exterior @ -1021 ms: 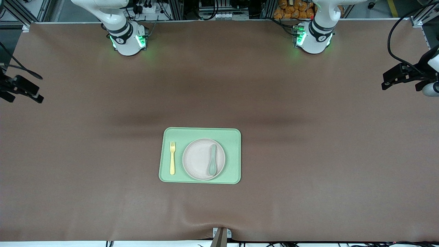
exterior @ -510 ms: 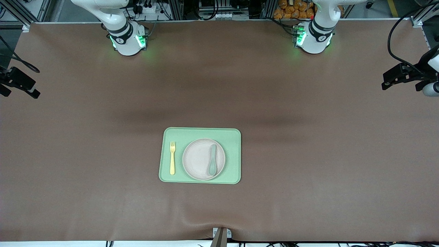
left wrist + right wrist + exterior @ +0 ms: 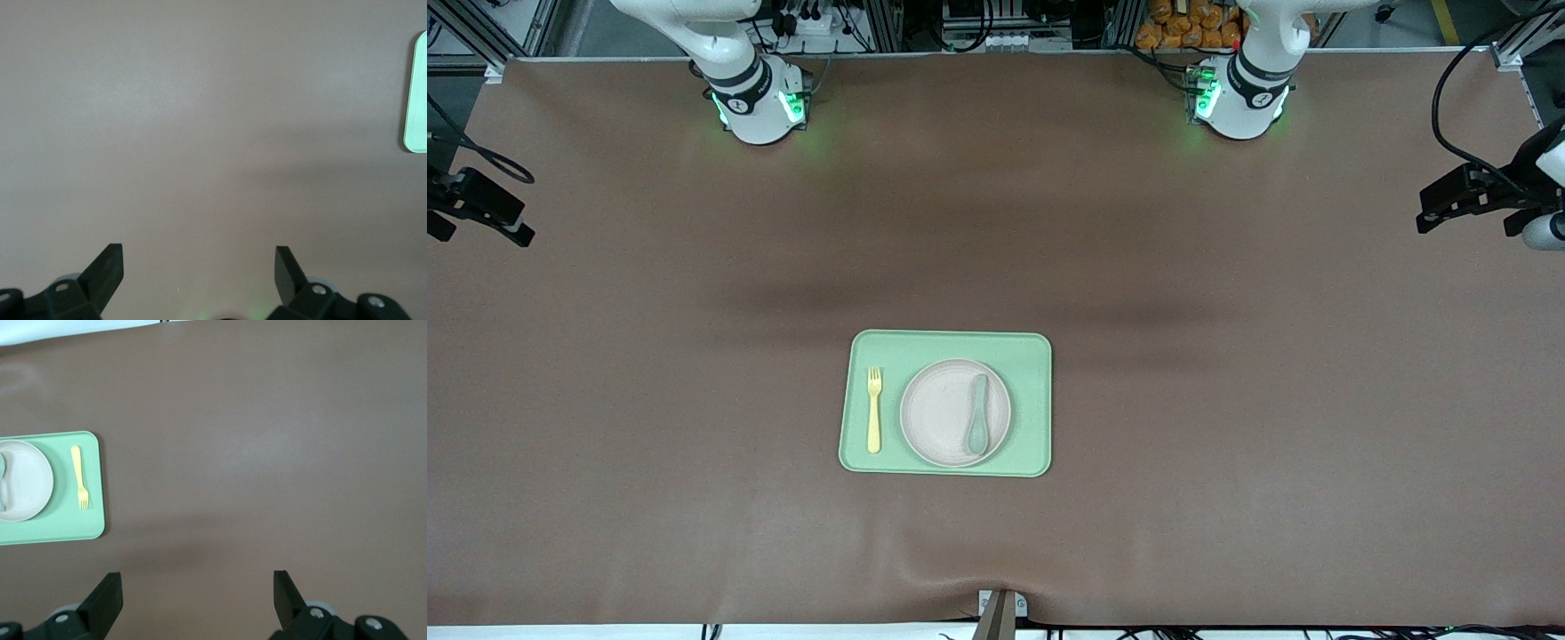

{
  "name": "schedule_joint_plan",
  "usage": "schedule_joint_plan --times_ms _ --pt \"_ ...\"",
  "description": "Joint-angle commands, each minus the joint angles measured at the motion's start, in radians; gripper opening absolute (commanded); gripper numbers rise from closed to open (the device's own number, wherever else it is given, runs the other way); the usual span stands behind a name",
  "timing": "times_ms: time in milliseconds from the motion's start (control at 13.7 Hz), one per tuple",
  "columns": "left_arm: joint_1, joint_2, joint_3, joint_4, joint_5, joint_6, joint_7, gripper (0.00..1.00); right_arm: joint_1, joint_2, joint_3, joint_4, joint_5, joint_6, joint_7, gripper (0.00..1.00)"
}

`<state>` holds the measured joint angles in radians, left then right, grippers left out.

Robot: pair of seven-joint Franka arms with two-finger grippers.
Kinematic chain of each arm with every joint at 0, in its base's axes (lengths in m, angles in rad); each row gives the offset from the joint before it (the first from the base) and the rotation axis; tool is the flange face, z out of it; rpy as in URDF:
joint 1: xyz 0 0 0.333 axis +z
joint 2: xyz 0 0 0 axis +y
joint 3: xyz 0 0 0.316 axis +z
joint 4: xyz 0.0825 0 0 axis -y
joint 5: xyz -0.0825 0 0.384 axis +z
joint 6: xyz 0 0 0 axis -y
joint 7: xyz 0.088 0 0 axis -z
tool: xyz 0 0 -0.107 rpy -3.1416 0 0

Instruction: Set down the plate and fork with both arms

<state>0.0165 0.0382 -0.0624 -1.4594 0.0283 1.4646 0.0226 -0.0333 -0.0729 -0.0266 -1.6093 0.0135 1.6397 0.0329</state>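
The brown desk [image 3: 1227, 400] is lying bare around one cluster of things, with wide room on every side of it. The light-green tray [image 3: 945, 343] is sitting near the middle, closer to the front camera than to the arms' bases. On the tray, the plate [image 3: 938, 413] is resting flat, and a teal spoon [image 3: 978, 425] is lying inside it, handle pointing toward the bases. The fork [image 3: 874, 409] is lying on the tray just beside the plate, toward the right arm's end, apparently not touching the rim.

Both tools are hanging high at the desk's ends — well apart from the tray. The left tool [image 3: 199, 267] is waiting over bare desk, fingers spread wide and holding nothing. The right tool [image 3: 197, 592] is also gaping wide and empty.
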Motion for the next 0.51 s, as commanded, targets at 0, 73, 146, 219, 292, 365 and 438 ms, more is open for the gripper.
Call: schedule_joint_plan --times_ms 0,73,146,219,292,365,438 --pt "0.003 -0.009 -0.004 0.005 0.005 -0.017 0.022 1.00 0.021 0.047 -0.003 0.086 -0.020 -0.075 0.021 1.00" --pt "0.003 -0.009 -0.004 0.005 0.005 -0.017 0.022 1.00 0.021 0.048 -0.003 0.088 -0.014 -0.087 0.019 1.00" --pt "0.003 -0.009 -0.004 0.005 0.005 -0.017 0.022 1.00 0.021 0.048 -0.003 0.088 -0.012 -0.087 0.019 1.00" --pt "0.003 -0.009 -0.004 0.005 0.005 -0.017 0.022 1.00 0.021 0.048 -0.003 0.088 -0.012 -0.087 0.019 1.00" --pt "0.003 -0.009 -0.004 0.005 0.005 -0.017 0.022 1.00 0.021 0.048 -0.003 0.088 -0.012 -0.087 0.018 1.00" --pt "0.003 -0.009 -0.004 0.005 0.005 -0.017 0.022 1.00 0.021 0.048 -0.003 0.088 -0.012 -0.087 0.019 1.00" --pt "0.003 -0.009 -0.004 0.005 0.005 -0.017 0.022 1.00 0.021 0.048 -0.004 0.088 -0.012 -0.087 0.018 1.00"
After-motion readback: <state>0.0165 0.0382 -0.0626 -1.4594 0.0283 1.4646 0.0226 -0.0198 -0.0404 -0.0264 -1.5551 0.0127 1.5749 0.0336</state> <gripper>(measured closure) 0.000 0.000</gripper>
